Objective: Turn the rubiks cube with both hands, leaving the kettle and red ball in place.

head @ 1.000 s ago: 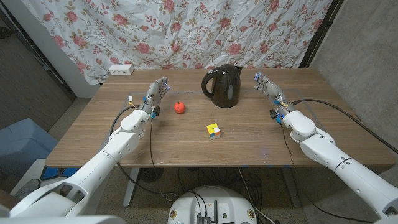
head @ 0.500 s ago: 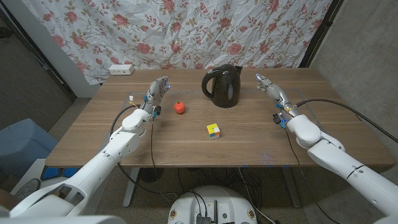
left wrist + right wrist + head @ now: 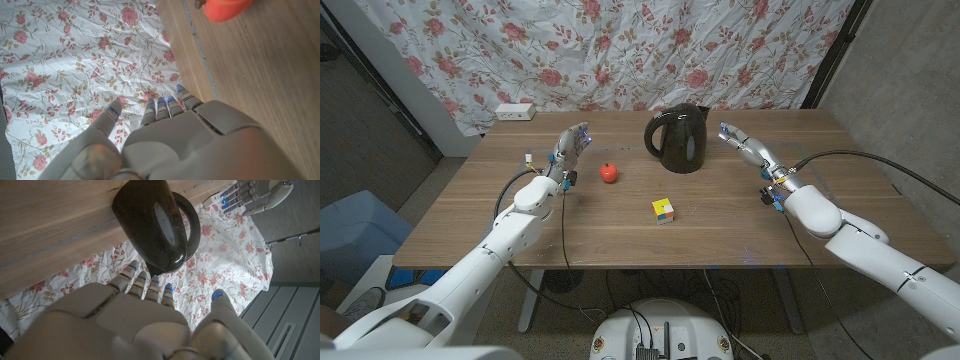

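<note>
While the empty, spread-fingered left hand [image 3: 569, 148] holds station beside the small red ball [image 3: 609, 172], the empty right hand [image 3: 745, 145], fingers apart, has swung toward the black plastic kettle [image 3: 678, 137]; the multicoloured rubiks cube [image 3: 663, 209] sits untouched mid-worktop [image 3: 720, 230], so turning hasn't begun.

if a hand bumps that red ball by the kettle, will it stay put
Probably not: the red ball looks round and sits loose on the bare table, so a nudge would likely roll it. Its small size suggests it is light. The left hand is nearest to it, so it poses the main risk.
</note>
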{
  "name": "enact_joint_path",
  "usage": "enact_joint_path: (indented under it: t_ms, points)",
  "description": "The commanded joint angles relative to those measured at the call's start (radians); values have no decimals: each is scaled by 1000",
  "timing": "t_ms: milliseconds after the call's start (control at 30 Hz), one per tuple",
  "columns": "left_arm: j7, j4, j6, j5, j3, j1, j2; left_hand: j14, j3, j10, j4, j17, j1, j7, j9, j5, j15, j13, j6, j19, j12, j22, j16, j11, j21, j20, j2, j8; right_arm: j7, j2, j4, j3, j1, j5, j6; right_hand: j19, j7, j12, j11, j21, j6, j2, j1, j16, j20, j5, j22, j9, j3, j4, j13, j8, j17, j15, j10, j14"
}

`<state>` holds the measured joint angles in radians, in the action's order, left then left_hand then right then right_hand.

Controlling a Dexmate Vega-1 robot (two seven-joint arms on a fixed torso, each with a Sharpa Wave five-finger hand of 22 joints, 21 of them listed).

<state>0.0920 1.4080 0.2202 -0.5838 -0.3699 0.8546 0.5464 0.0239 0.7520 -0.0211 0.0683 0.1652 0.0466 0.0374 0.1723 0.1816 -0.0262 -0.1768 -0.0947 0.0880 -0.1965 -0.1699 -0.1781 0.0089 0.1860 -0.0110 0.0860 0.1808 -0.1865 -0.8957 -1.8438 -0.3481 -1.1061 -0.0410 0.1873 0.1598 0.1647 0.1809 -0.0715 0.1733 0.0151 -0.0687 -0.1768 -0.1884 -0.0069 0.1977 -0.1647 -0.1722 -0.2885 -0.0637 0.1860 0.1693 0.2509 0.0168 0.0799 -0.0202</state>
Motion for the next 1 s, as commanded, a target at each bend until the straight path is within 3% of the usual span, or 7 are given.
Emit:
enact_joint_path:
  t_ms: [33,300,533,767,1000]
  points:
    - [-14,-38,15,2,-2,-17,-10,-1,3,-1,-4,2,-2,-10,3,3,-10,-3,-5,3,-5,-2,-2,-10,8,-5,74,4,42,-75,-126,-5,-20,126,-136,-20,10,3,-9,-1,-19,4,-12,4,12,-2,-2,-3,-2,-17,3,2,-3,-6,-5,27]
    - [-27,-58,18,1,-5,-31,-13,-3,3,-6,-5,3,-3,-11,3,4,-9,-3,-9,5,-6,-2,-2,-8,8,-4,76,5,121,-136,-212,-16,-3,181,-222,-47,21,2,-24,0,-59,13,-41,5,19,-6,-2,-4,-10,-49,4,3,-11,-20,-24,65]
    - [-34,-62,17,-3,-2,-32,-7,-5,4,-10,-4,4,-5,-11,2,3,-10,-3,-12,5,-7,-2,-3,-11,8,-3,76,5,163,-160,-263,-33,19,231,-280,-68,25,2,-33,2,-82,26,-71,5,34,-11,-3,-6,-18,-79,4,8,-16,-35,-39,99]
    - [-18,-59,17,-8,4,-18,-11,-9,5,-16,-4,4,-6,-13,2,4,-11,-3,-18,8,-8,-2,-3,-13,9,-3,76,6,232,-182,-302,-64,60,285,-323,-82,30,3,-32,4,-92,32,-100,3,45,-13,-3,-7,-28,-99,5,15,-19,-54,-50,125]
    - [-1,-51,17,-10,10,-3,-9,-12,6,-19,-4,4,-7,-11,2,4,-12,-3,-22,11,-7,-2,-3,-14,10,-3,76,7,331,-202,-345,-99,110,339,-382,-93,17,2,-25,6,-119,31,-150,-1,65,-5,-3,-10,-49,-117,7,16,-22,-74,-70,146]
